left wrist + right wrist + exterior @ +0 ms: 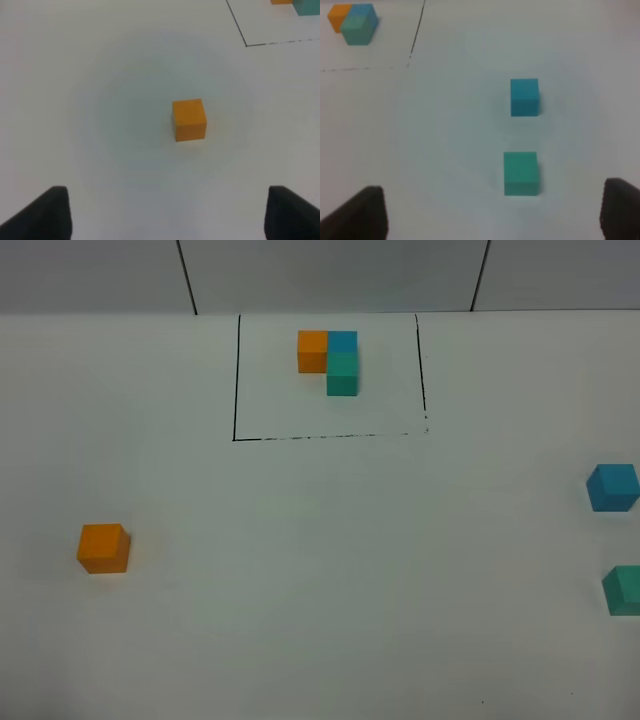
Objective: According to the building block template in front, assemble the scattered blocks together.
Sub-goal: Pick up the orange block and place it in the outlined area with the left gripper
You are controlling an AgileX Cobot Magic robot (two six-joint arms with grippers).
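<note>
Gaping wide, both empty: left gripper [165, 217] faces the orange cube [189, 120], right gripper [492, 217] the blue cube [524, 97] and teal cube [520, 173]. The template [330, 360] sits in its black frame [237, 380].

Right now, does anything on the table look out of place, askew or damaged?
Only one small thing: the near line of the black frame is patchy and broken toward its right corner. The template trio sits intact inside it; the loose orange cube, blue cube and teal cube sit flat, apart.
</note>
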